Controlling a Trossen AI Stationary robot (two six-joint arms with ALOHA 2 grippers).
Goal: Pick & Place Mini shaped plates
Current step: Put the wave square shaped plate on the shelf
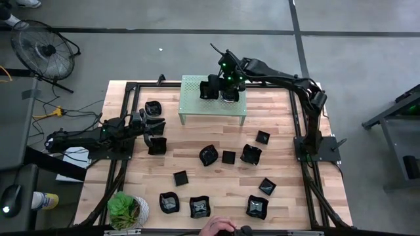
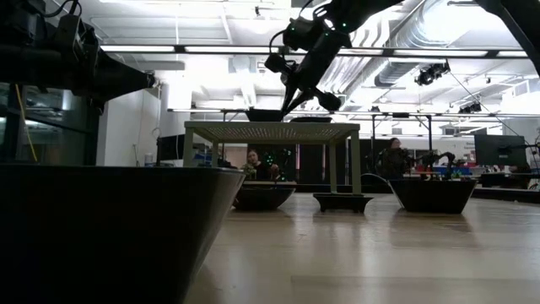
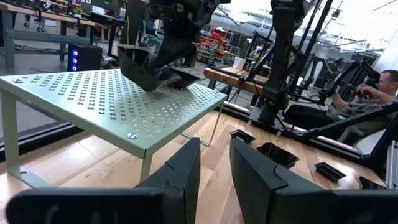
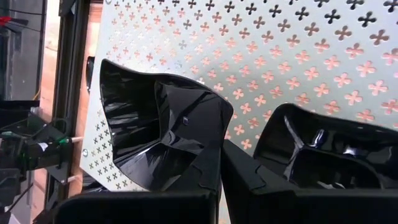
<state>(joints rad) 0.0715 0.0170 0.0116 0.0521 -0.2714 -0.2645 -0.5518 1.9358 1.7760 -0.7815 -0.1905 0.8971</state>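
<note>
1. Reaching over the pale green perforated shelf point(image 1: 213, 99), the right hand point(image 1: 218, 90) has its two fingers drawn almost together on the rim of a glossy black plate point(image 4: 165, 127); the right wrist view shows this plate tilted over the shelf top.
2. A second black plate point(image 4: 329, 146) rests on the shelf just beside the gripped one.
3. In the low view the right hand point(image 2: 291, 100) comes down from above to the shelf surface, with the dish edge point(image 2: 266, 114) showing at the shelf top.
4. The shelf stands on the wooden tabletop point(image 1: 216, 180) toward its far edge.
5. The left hand point(image 1: 156, 126) waits well above the tabletop at the left side, its fingers point(image 3: 180, 171) a narrow gap apart and holding nothing.
6. Two plates point(image 1: 153, 108) lie close to the left hand.
7. The remaining loose plates point(image 1: 208, 155) are scattered across the middle and near part of the tabletop.
8. A small green potted plant point(image 1: 123, 208) sits at the near left corner.
</note>
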